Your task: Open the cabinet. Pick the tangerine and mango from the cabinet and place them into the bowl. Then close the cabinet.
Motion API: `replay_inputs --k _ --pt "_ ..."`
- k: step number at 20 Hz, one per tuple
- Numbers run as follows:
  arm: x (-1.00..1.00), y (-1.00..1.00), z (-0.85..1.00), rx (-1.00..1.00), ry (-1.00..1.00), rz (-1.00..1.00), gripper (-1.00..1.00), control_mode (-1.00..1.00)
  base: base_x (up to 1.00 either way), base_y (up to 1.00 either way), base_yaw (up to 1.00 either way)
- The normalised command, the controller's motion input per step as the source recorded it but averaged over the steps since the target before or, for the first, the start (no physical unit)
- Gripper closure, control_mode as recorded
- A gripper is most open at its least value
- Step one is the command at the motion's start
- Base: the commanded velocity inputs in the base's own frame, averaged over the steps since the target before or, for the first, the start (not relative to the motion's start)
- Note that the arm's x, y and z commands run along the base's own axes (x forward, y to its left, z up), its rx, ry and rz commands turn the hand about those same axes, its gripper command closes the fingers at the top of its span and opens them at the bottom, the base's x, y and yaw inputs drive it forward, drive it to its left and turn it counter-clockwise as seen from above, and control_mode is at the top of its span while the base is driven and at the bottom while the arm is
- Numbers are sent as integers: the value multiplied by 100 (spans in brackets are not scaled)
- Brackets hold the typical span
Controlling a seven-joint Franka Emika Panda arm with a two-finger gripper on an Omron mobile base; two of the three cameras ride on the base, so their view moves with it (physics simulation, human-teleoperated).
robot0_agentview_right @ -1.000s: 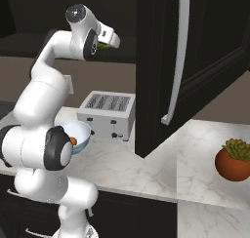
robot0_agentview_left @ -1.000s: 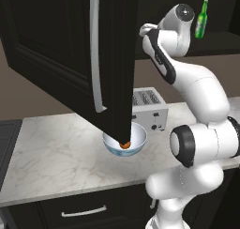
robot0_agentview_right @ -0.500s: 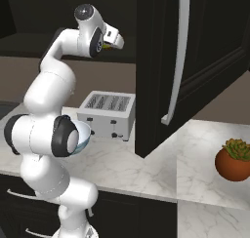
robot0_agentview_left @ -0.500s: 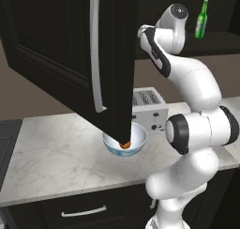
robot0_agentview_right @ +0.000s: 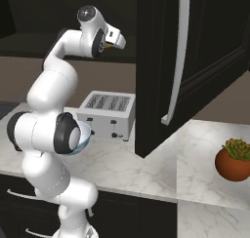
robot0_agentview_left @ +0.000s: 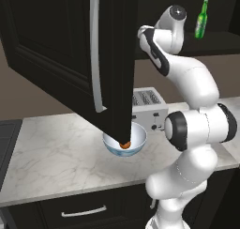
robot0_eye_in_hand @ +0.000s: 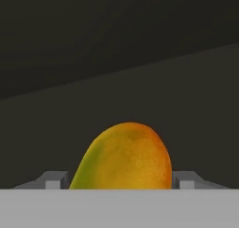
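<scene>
The mango (robot0_eye_in_hand: 123,157), yellow-green with an orange blush, sits between my two fingertips (robot0_eye_in_hand: 58,179), which touch its sides; my gripper (robot0_eye_in_hand: 121,178) is shut on it. Behind it lies the dark inside of the cabinet. In the right base view my gripper (robot0_agentview_right: 118,41) reaches at shelf height toward the cabinet beside the open black door (robot0_agentview_right: 161,61). That door (robot0_agentview_left: 56,49) is left of the hand in the left base view. The pale bowl (robot0_agentview_left: 138,134) stands on the counter under the door's edge, with the tangerine (robot0_agentview_left: 124,145) in it. My arm partly covers the bowl (robot0_agentview_right: 84,134) in the right base view.
A silver toaster (robot0_agentview_left: 149,106) (robot0_agentview_right: 108,110) stands behind the bowl. A green bottle (robot0_agentview_left: 201,19) stands on the shelf to the right. A potted plant (robot0_agentview_right: 236,159) sits on the counter at far right. The open door hangs over the counter's middle.
The arm's elbow has swung up and inward, and the hand has shifted a little toward the open door at shelf height. Bowl, tangerine and door have not moved.
</scene>
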Motion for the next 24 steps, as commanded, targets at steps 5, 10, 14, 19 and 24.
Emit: replay_inputs --k 5,10,14,19,24 --pt "2 0 -4 0 -1 0 100 -100 0 0 0" --pt "-16 0 3 0 -7 0 100 -100 0 0 0" --pt "-72 0 24 -1 -40 1 100 -100 0 0 0" --pt "-98 0 35 0 -51 0 100 -100 0 0 0" --pt "-100 0 68 1 -29 0 100 -100 0 0 0"
